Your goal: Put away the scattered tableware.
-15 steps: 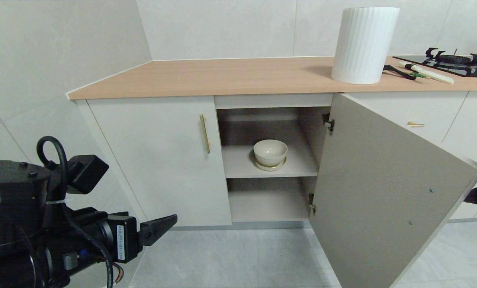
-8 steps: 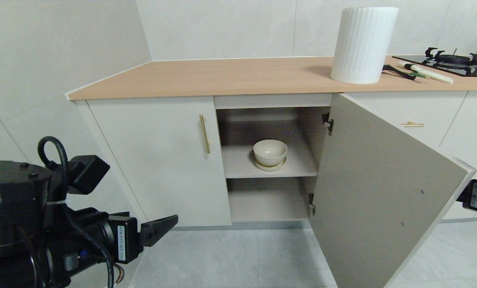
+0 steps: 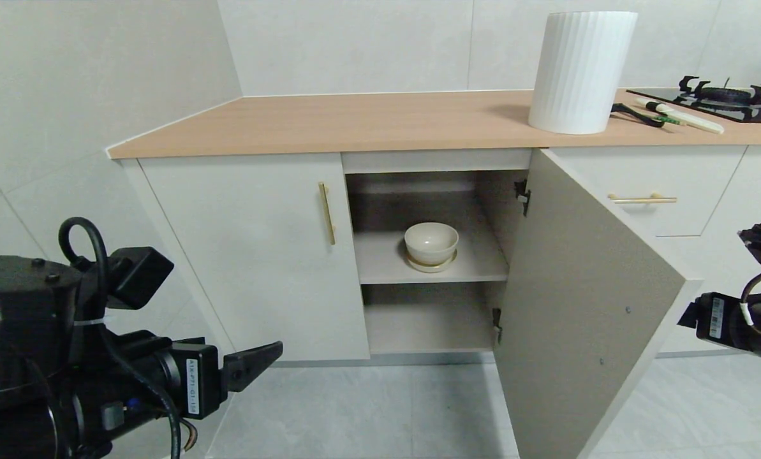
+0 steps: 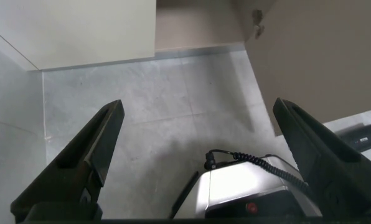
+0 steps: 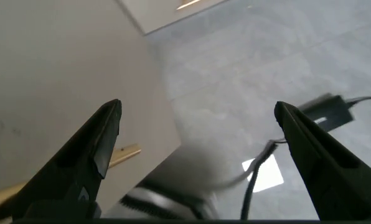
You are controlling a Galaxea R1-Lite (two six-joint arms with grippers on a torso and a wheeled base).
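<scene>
Left gripper (image 4: 198,104): low over the grey tiled floor (image 3: 367,414), out in front of the closed cream cabinet door with a vertical gold bar handle (image 3: 326,213). Fingers wide apart, nothing in them.

Middle: open cabinet bay. The cream ceramic bowl (image 3: 431,242) sits upright on a small round cream saucer (image 3: 431,264), about mid-way along the upper shelf (image 3: 482,264). My read is that those two are stowed.

Right of that: the grey hinged cabinet door (image 3: 584,306) hangs partway open, angled out toward me. Right gripper (image 5: 198,104) is on the door's outer side, just beside its gold handle (image 5: 126,154). Fingers spread, gripping nothing. I can't tell if a finger touches the panel.

On the light wooden countertop (image 3: 354,121): a tall white ribbed cylinder (image 3: 581,70), then a black-handled utensil (image 3: 638,115) and a long cream utensil (image 3: 683,119) beside the black gas hob (image 3: 724,95). Those may count as tableware left out.

Risks:
- If I push the door shut with spread fingers, a tip could snag the handle and jerk the door.
- A hard shut could jolt the bowl on its saucer.
- Shutting now may mean reopening for the utensils.
</scene>
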